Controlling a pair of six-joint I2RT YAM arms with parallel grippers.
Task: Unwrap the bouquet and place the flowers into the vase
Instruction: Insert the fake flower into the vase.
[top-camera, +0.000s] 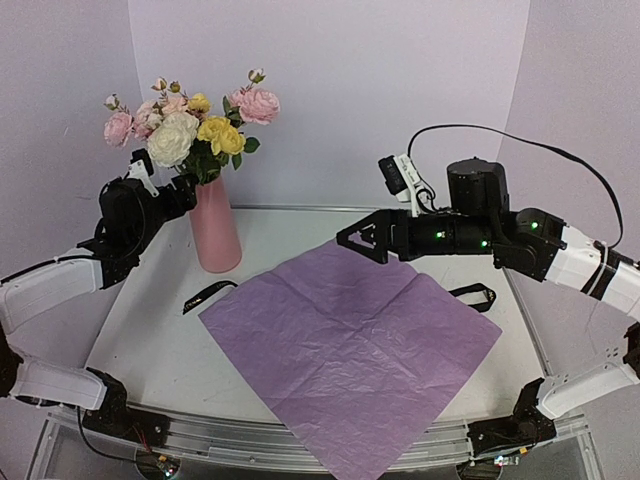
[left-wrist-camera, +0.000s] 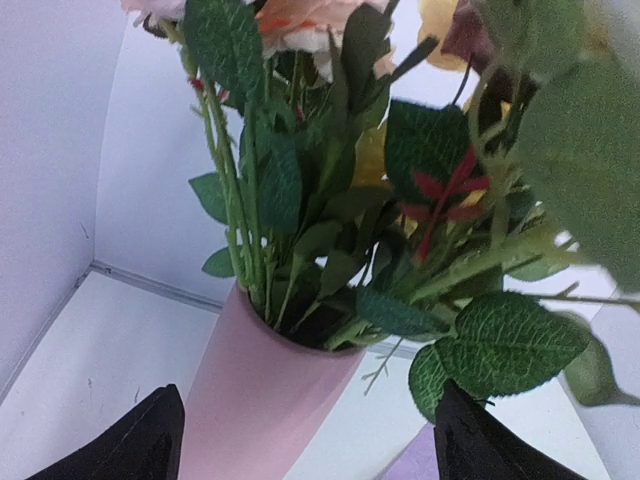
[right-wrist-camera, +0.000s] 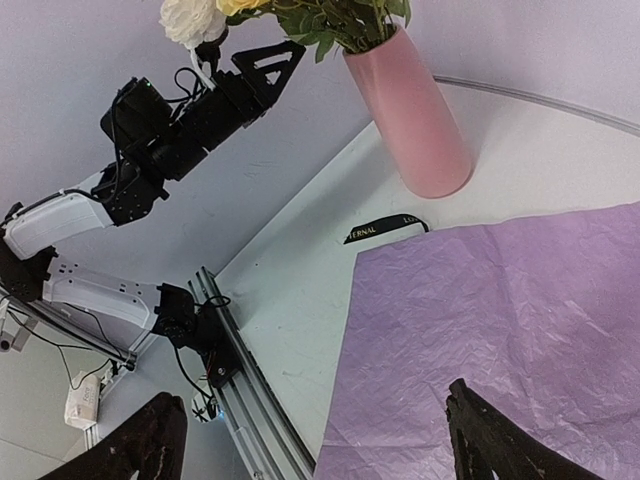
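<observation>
Left wrist view shows flowers (left-wrist-camera: 250, 230) seated in vase (left-wrist-camera: 260, 400) mouth, left hand (left-wrist-camera: 310, 445) wide, empty. Top view, centre: right hand (top-camera: 365, 238) wide over paper sheet (top-camera: 350, 340).

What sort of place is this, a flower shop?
Probably a robot test bench in a lab: two black-and-white robot arms bolted to a white table, plain pale walls boxing it in, one tall matte pink vase as a prop.
</observation>
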